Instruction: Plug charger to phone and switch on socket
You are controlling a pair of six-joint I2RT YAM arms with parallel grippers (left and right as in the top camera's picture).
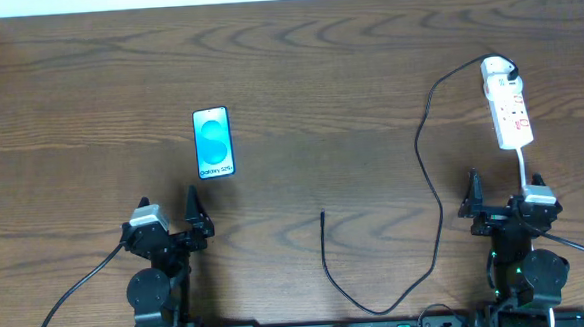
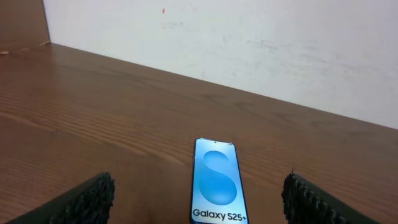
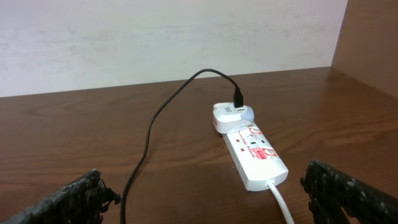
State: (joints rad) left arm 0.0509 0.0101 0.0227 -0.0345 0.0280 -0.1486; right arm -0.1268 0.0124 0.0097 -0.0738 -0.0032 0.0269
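We see the slim rectangular phone with its glossy blue-turquoise screen lying flat on the dark, wood-grained table, just ahead of the left gripper. That gripper's ribbed black fingers stand wide apart, holding nothing. The white, elongated plastic power strip with red switch marks lies at the far right, ahead of the right gripper, which is likewise spread wide and empty. A blocky white adapter sits at the strip's far end. From it the thin black charger cable loops across the wood, and its small plug tip lies free near the middle.
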